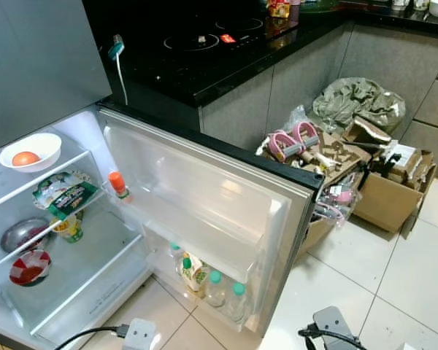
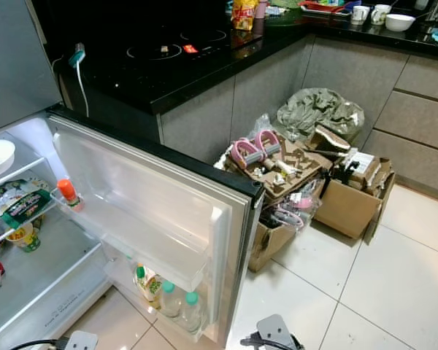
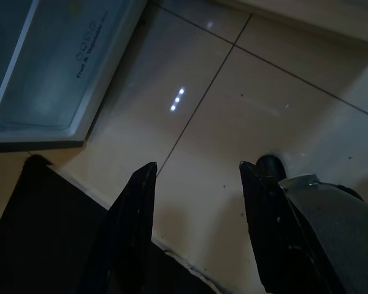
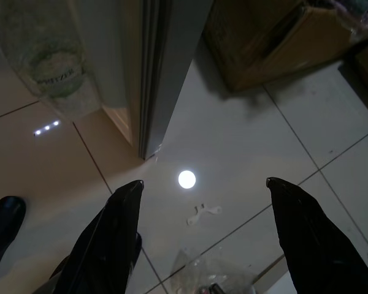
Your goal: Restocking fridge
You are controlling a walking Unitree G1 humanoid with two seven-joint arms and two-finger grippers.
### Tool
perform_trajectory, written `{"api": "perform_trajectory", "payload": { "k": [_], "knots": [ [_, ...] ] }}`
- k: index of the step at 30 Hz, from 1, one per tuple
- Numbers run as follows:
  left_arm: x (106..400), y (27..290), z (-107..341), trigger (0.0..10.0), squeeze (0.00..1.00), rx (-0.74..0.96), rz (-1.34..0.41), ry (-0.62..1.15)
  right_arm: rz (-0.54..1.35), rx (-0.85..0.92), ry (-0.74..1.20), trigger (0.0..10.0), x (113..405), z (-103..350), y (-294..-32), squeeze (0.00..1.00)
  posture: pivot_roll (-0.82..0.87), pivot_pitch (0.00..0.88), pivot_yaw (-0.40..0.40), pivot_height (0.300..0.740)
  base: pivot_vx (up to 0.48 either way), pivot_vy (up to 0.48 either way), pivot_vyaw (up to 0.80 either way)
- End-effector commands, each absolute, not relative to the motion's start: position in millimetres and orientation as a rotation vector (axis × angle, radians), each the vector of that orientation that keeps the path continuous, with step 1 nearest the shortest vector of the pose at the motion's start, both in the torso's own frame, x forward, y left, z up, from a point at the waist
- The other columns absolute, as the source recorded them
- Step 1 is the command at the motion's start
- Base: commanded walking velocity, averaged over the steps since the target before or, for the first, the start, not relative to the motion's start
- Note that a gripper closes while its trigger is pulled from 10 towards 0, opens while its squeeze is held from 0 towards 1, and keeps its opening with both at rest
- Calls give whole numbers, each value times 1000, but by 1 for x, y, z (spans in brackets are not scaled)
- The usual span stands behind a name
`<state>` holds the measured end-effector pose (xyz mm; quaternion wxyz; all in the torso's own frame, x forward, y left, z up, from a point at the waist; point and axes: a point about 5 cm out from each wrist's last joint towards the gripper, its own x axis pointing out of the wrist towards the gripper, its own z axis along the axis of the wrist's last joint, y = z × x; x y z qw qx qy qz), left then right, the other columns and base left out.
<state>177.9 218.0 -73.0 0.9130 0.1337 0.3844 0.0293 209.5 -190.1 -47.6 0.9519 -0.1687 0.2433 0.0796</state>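
Black fingers (image 3: 135, 214) of the left gripper (image 3: 196, 171) hang spread apart over pale floor tiles (image 3: 233, 122); ahead of the tips lies the white bottom edge of the fridge (image 3: 80, 67), well apart from them. Right gripper (image 4: 202, 187) likewise hangs with its fingers wide apart and nothing between them, above tile; just beyond its tips stands the lower corner of the open fridge door (image 1: 204, 197), and past that a cardboard box (image 4: 276, 43). Both arms hang low. Head views: fridge open, door swung toward the robot. Top shelf holds a white bowl (image 1: 31, 151) with an orange-red round item (image 1: 25, 158) in it. Shelf below carries a green-and-white packet (image 1: 62, 194), with a cup (image 1: 70, 228) under it; a metal bowl (image 1: 22, 235) and a red-and-white dish (image 1: 29, 267) sit lower left. Orange-capped bottle (image 1: 117, 184) stands at the door's inner upper rack. Bottom door rack holds a carton (image 1: 193, 273) and green-capped bottles (image 1: 226, 289) side by side. Beyond the door: boxes of clutter (image 1: 336, 157) on the floor, black counter with hob (image 1: 204, 40).
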Motion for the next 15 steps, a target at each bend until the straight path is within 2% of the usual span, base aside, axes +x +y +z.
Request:
{"api": "perform_trajectory", "payload": {
  "k": [1, 12, 15],
  "knots": [
    [170, 223, -76, 10000, 0, 268, 76, 825, 163, -339, 524, 10000, 202, -52, -192, 0, -100, 119, 27, 740, -398, 0, 0],
    [171, 223, -76, 10000, 0, 267, 82, 827, 164, -335, 529, 10000, 200, -54, -190, 0, -97, 122, 27, 740, -370, 0, 0],
    [170, 224, -76, 10000, 0, 271, 84, 828, 165, -335, 529, 10000, 200, -54, -190, 0, -98, 122, 26, 740, -89, 0, 0]
  ]
}}
